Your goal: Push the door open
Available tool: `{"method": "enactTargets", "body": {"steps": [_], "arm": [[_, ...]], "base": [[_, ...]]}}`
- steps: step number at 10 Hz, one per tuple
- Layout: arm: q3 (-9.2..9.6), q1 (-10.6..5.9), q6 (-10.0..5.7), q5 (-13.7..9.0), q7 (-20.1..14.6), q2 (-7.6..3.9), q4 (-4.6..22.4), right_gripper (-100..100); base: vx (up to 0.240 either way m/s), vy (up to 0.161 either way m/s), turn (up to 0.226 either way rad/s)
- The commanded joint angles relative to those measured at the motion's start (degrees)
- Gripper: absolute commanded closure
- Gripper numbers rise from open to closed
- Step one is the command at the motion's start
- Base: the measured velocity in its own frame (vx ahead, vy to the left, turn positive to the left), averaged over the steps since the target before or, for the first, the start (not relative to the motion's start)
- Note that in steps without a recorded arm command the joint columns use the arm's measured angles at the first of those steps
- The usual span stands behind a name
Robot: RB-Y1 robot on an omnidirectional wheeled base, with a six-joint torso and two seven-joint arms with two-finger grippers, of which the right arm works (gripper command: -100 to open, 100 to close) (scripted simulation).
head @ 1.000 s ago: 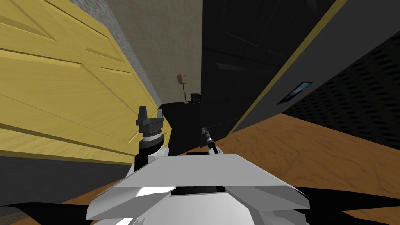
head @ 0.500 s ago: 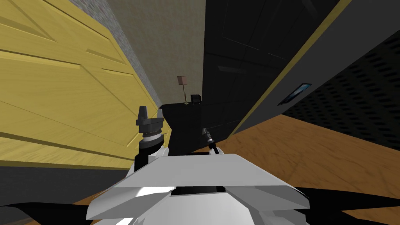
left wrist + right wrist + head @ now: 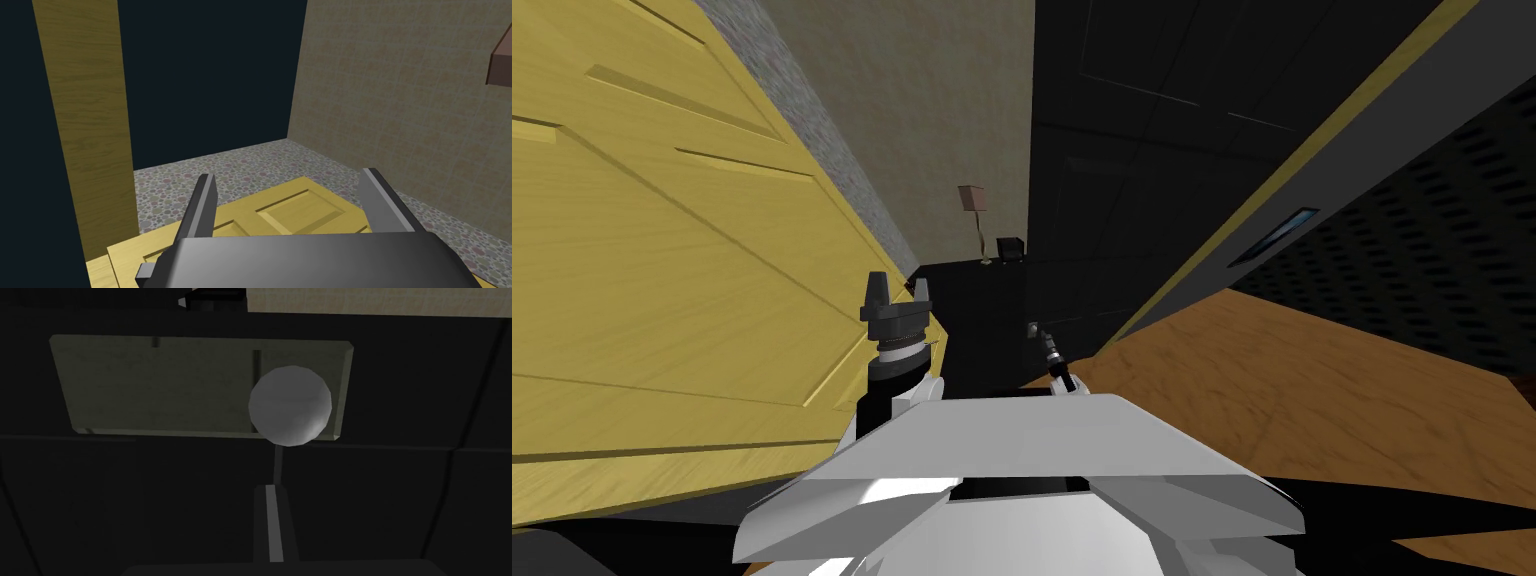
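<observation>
so the biggest thing around me is the yellow door (image 3: 662, 280), panelled, running along my left side and off towards a beige back wall (image 3: 932, 100). The one I'm actually at is the dark door (image 3: 1132, 170), also panelled, standing ahead and to my right with a thin yellow strip (image 3: 1302, 160) down its right side, and a brown wood floor (image 3: 1312, 400) spreads out on the right. Between the two doors there's a dark floor running to the back wall, with a lamp (image 3: 972, 198) and a small dark box (image 3: 1009, 247) on it. My left pincer (image 3: 899, 288) is held up close to my chest, right by the near edge of the yellow door, blades spread wide with nothing between them. My right pincer (image 3: 277, 455) is reached out at the dark door, blades pinched flat together on nothing, tip just under the grey round knob (image 3: 290, 405), though I can't tell if it's really touching. The knob sits in front of a pale olive plate (image 3: 150, 388) on the dark door's face
</observation>
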Motion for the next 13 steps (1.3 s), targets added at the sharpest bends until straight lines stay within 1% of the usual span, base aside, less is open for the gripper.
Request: {"method": "enactTargets", "body": {"steps": [1, 3, 4, 6, 7, 8, 11, 13], "arm": [[-0.06, -0.1, -0.1, -0.13, -0.06, -0.46, 0.23, -100], [-0.12, -0.03, 0.26, -0.31, -0.13, -0.36, -0.08, -100], [-0.15, 0.0, 0.45, -0.4, -0.16, -0.03, -0.23, -100], [-0.22, 0.08, 0.9, -0.61, -0.23, 1.62, -0.6, -100], [-0.28, -0.28, 0.46, -0.6, -0.22, 1.12, 0.12, -100], [-0.45, -0.29, 0.29, -0.68, -0.12, 0.14, 0.24, -100], [-0.68, -0.34, -0.01, -0.79, 0.03, -0.54, 0.4, -100], [-0.9, -0.38, -0.28, -0.88, 0.16, -0.6, 0.55, -100]], "base": [[-0.166, 0.032, -0.045], [-0.193, 0.005, -0.041], [-0.238, 0.03, -0.037], [-0.222, 0.043, -0.06], [-0.087, 0.014, -0.008], [0.081, 0.052, 0.035], [0.19, 0.034, 0.015], [0.197, 0.058, 0.025]]}}
